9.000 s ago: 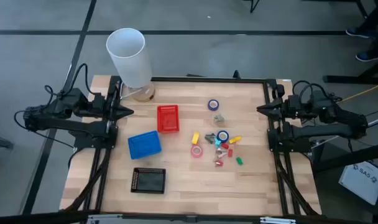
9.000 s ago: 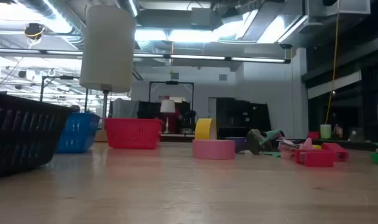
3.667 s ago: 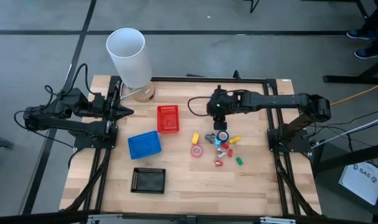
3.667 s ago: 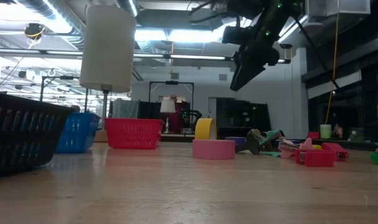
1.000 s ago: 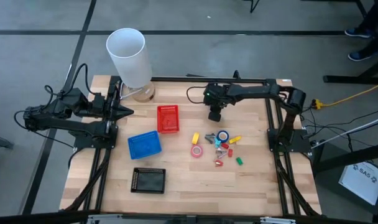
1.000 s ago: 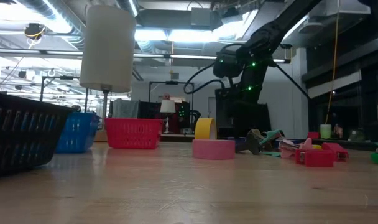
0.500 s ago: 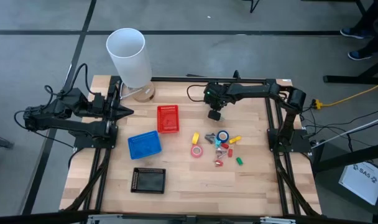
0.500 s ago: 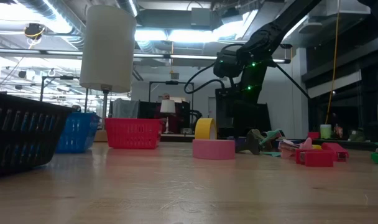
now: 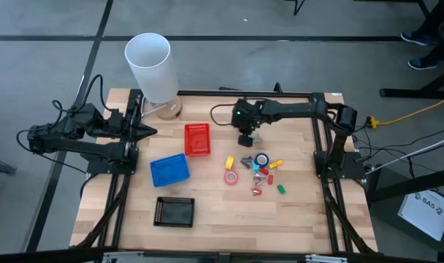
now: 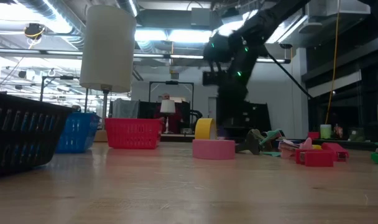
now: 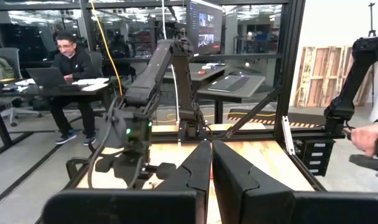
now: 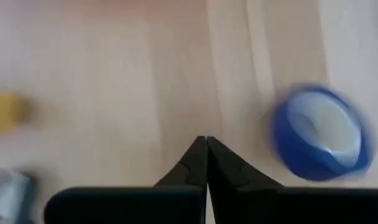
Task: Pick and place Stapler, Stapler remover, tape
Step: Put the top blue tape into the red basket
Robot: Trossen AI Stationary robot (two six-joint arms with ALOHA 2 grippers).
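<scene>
Clenched tight on nothing, both sets of jaws read the same to me. From the high view, I see the right gripper (image 9: 245, 139) stretched over the far middle of the table (image 9: 302, 212), just beyond the clutter of small items, while the left gripper (image 9: 150, 131) waits at the left edge beside the white cylinder (image 9: 150, 64). A blue tape roll (image 9: 261, 159) lies flat, hole up, in the clutter, with a pink tape roll (image 9: 230, 177) flat beside it and a yellow tape roll (image 9: 229, 161) standing on edge just past the pink one. I cannot tell the stapler or the remover apart among the small grey, red and green pieces. The red basket (image 9: 197, 139) has its long axis running away from me; the blue basket (image 9: 169, 169) sits slightly skewed; the black basket (image 9: 174, 212) is nearest. All three look empty.

From the low view, I see the pink roll (image 10: 213, 149) flat on the wood, the yellow roll (image 10: 204, 129) upright behind it, and the right arm coming down beyond them.

From the left wrist view, I see its fingers (image 11: 195, 171) pressed together, with the other arm across the table.

From the right wrist view, I see fingers (image 12: 198, 163) closed over bare wood, a blue roll (image 12: 321, 132) lying flat just beside them, untouched.
</scene>
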